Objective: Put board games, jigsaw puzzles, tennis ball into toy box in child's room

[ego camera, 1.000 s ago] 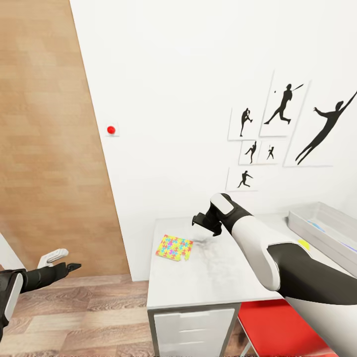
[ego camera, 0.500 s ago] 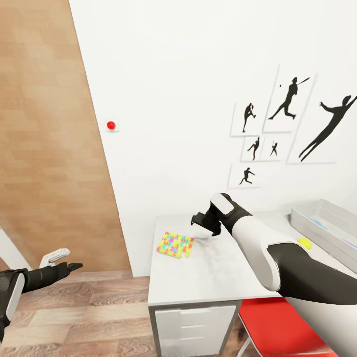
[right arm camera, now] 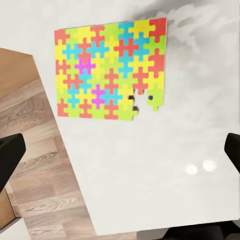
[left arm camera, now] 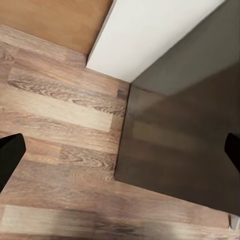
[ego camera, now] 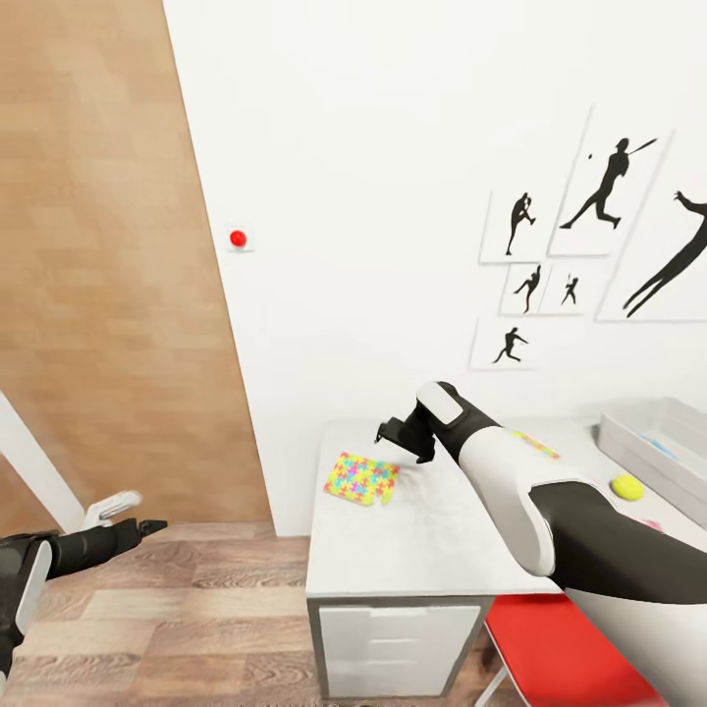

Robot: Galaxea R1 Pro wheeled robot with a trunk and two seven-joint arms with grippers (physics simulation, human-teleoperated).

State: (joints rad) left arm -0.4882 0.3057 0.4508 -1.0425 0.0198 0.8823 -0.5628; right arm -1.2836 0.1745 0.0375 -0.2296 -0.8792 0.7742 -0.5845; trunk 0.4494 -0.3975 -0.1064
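I hold the right end effector (ego camera: 385, 435) spread open just above the thin multicolour mosaic jigsaw square (ego camera: 360, 478), which lies flat near the pale grey-white worktop's (ego camera: 432, 550) left end; my left arm hangs well away.

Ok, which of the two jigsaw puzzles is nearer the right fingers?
The incomplete square jigsaw puzzle near the table's left end, just below the right gripper. The other puzzle is a sliver behind the forearm.

Tabletop (ego camera: 422, 540) bare around jigsaw puzzle (ego camera: 361, 478); wall (ego camera: 393, 245) close behind; right pincer (ego camera: 385, 435) above.
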